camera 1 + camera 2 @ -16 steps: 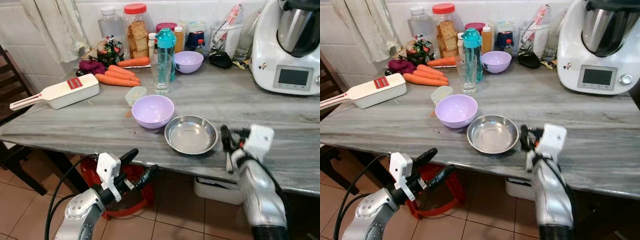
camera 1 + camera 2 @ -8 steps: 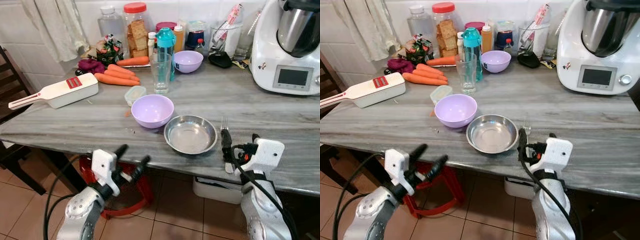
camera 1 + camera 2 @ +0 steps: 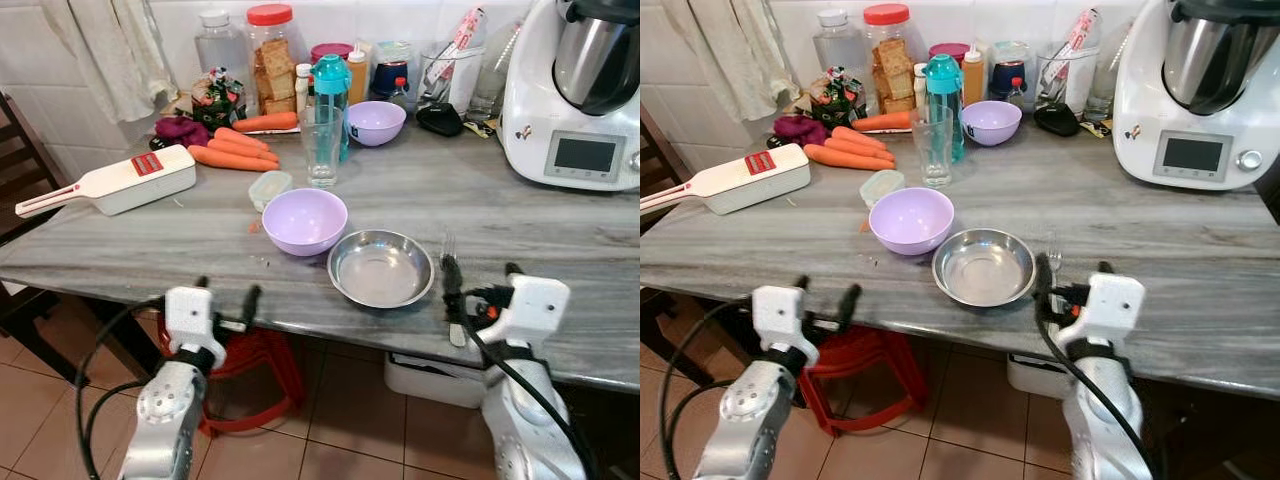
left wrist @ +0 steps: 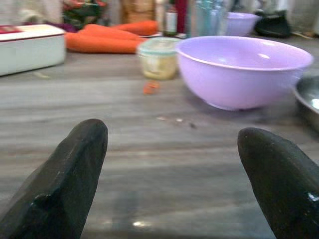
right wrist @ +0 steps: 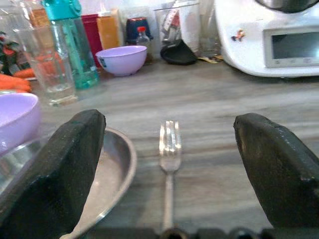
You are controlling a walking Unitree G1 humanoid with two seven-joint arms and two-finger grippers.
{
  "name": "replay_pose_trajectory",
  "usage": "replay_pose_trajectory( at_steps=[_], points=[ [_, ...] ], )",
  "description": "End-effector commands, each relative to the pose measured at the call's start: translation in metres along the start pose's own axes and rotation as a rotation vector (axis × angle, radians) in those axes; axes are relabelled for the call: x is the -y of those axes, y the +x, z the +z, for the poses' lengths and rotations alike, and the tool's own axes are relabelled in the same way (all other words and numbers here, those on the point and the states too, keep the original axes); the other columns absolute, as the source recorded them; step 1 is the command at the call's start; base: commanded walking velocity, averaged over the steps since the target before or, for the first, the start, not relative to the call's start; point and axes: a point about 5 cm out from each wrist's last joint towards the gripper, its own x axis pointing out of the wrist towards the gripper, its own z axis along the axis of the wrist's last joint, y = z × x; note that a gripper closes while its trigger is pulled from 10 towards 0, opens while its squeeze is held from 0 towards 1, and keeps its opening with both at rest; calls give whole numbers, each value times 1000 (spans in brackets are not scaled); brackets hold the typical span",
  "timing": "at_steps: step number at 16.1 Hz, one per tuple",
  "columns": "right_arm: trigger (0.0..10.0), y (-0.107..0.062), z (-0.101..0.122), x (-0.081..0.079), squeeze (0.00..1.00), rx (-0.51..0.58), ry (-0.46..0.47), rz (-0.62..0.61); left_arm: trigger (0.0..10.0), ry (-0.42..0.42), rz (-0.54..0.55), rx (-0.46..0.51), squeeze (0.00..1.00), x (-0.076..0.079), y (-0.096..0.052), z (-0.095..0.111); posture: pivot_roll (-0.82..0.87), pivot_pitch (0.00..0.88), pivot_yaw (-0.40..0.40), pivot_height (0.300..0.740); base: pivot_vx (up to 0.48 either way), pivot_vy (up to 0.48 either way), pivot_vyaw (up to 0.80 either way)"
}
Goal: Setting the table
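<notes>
A fork [image 3: 449, 248] lies flat on the grey marble table [image 3: 560, 250], just right of an empty steel bowl [image 3: 381, 270], with its tines pointing away from me. My right gripper [image 3: 480, 280] is open at the table's front edge. Its fingers [image 5: 75, 149] stand wide on either side of the fork [image 5: 169, 144] handle, apart from it. A purple bowl [image 3: 305, 220] sits left of the steel bowl. My left gripper [image 3: 228, 295] is open and holds nothing, level with the front edge and facing the purple bowl [image 4: 239, 69].
A drinking glass [image 3: 322, 147], a teal bottle [image 3: 331, 88], a small purple bowl [image 3: 376, 122], carrots [image 3: 235, 152], jars and a white slicer [image 3: 125, 182] crowd the back left. A white kitchen machine [image 3: 585, 95] stands back right. A red stool [image 3: 255, 360] is under the table.
My right gripper has drawn back from beside the steel bowl to the table's edge, and the fork now lies on the table. My left gripper has swung up to face the table.
</notes>
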Motion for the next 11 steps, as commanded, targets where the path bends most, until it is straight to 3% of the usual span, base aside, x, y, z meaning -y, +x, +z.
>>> replay_pose_trajectory(
  at_steps=[1,5,11],
  points=[
    [10000,-7,4,10,0,17,-8,-29,10000,0,21,15,0,-1,-5,3,6,0,31,740,0,0,0],
    [10000,-21,1,18,0,-15,-52,-35,10000,-3,42,12,0,-7,-14,6,-21,0,18,740,0,0,0],
    [10000,-24,2,19,0,-22,-70,-27,10000,-15,3,7,0,12,-3,3,-75,0,18,740,0,0,-203]
  ],
)
